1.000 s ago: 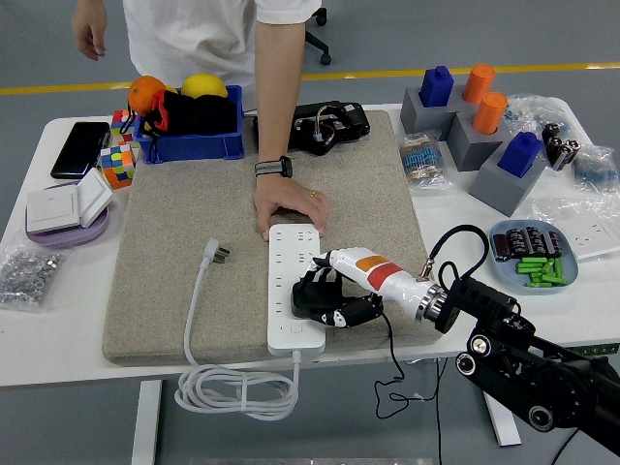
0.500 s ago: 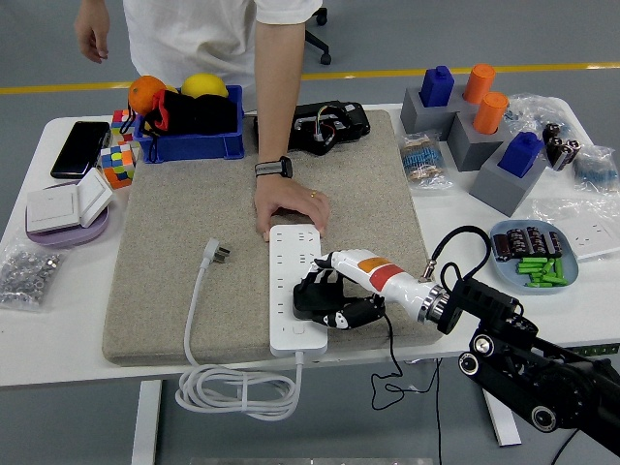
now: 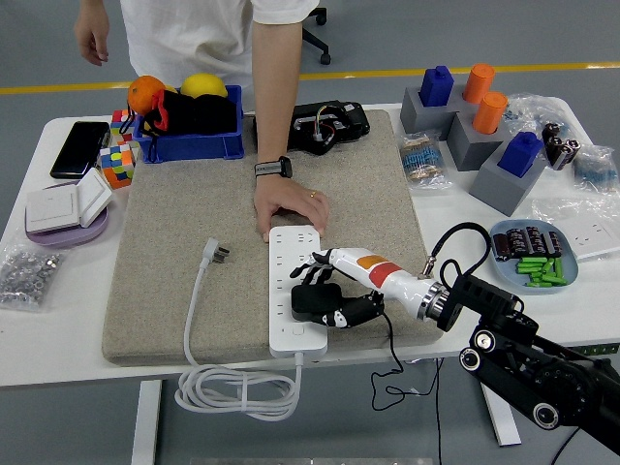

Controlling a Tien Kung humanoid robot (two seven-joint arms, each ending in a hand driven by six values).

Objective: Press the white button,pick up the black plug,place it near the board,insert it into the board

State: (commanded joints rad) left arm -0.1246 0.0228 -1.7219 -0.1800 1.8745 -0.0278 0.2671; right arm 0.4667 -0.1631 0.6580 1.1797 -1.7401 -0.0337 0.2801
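Note:
A white power strip lies lengthwise on the grey felt mat, its white button at the near end. My right hand reaches in from the lower right and is opening off the black plug, which sits on the strip's right side near the lower sockets. The plug's black cable hangs off the table's front edge. A person's hand presses on the strip's far end. The strip's own white plug lies on the mat to the left. My left arm is out of view.
A blue bin with fruit stands at the back left, with puzzle cubes, a phone and a switch plate nearby. Grey blocks with coloured pegs and a tray of batteries are at the right. A white cord coil hangs below the front edge.
My right hand has lifted slightly and its upper fingers have spread over the strip as it lets go of the black plug; the person's hand stays on the strip's far end.

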